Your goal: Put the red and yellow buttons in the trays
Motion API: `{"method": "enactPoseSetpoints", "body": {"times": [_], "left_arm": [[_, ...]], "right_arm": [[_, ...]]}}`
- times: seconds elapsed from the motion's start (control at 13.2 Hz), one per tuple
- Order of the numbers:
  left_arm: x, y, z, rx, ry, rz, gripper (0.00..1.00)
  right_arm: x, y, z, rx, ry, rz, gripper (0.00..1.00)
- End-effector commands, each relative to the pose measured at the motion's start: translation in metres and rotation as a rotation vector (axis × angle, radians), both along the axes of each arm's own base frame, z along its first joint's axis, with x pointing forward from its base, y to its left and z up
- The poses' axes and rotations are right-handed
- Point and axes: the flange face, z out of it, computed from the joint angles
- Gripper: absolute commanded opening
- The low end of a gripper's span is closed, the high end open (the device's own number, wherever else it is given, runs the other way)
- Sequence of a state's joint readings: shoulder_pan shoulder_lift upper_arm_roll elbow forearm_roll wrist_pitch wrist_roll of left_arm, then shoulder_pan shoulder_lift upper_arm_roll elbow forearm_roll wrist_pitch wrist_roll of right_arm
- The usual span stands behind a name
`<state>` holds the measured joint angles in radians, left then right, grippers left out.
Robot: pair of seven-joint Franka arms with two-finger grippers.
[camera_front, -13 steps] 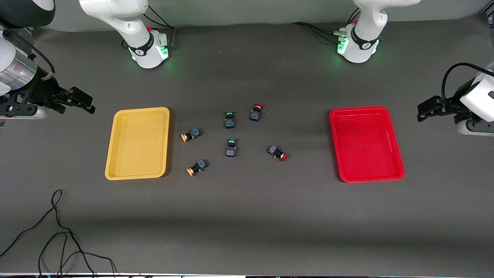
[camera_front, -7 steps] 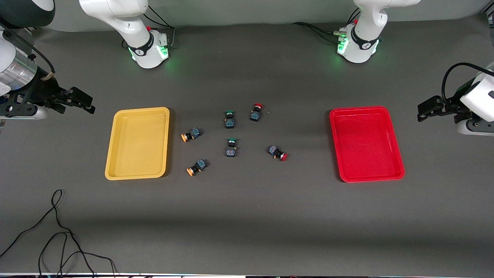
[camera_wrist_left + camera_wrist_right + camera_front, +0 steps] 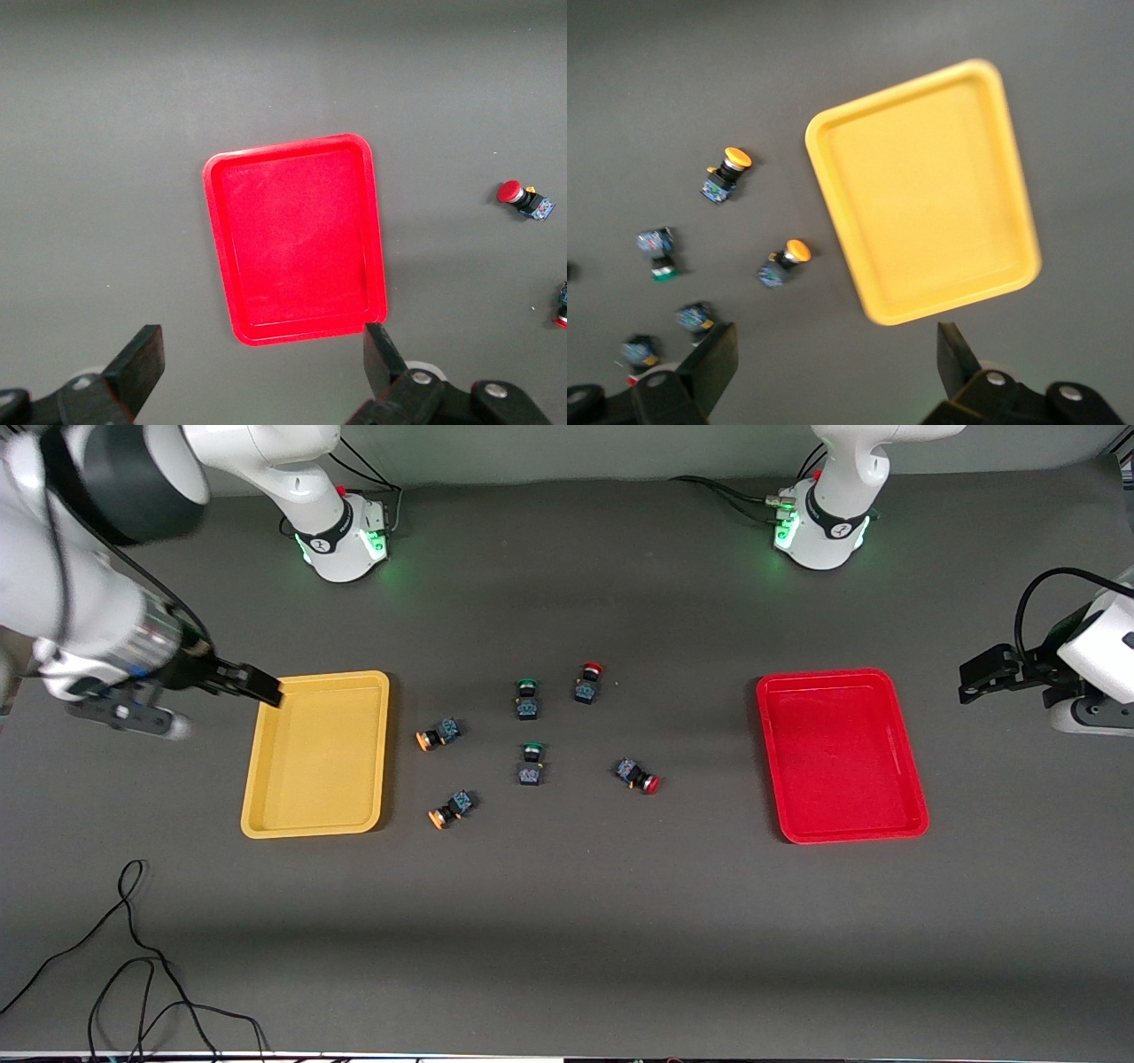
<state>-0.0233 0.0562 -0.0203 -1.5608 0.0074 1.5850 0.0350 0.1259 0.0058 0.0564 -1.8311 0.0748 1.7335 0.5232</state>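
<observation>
Meanwhile, right gripper (image 3: 257, 685) over the yellow tray's (image 3: 316, 828) corner, fingers apart, left gripper (image 3: 977, 676) waited open, red tray (image 3: 842, 834) lengthwise toward the camera, buttons (image 3: 440, 733) lay sideways.

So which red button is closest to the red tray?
The red button lying beside the lower green button. It sits nearer the front camera and closer to the red tray than the other red button, which is next to the upper green button.

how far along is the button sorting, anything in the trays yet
Nothing is done: the shallow yellow plastic tray and the red one are empty. Two orange-yellow-capped switches and two red-capped switches lie on the table. The open right gripper is over the yellow tray's corner, holding nothing; the open left gripper waits.
</observation>
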Motion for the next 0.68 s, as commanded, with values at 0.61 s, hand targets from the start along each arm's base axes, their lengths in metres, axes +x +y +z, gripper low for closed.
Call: {"method": "enactPoseSetpoints", "body": {"times": [0.61], "left_arm": [[-0.035, -0.074, 0.015, -0.067, 0.071, -0.068, 1.00]], "right_arm": [[-0.032, 0.105, -0.243, -0.073, 0.067, -0.469, 1.00]]}}
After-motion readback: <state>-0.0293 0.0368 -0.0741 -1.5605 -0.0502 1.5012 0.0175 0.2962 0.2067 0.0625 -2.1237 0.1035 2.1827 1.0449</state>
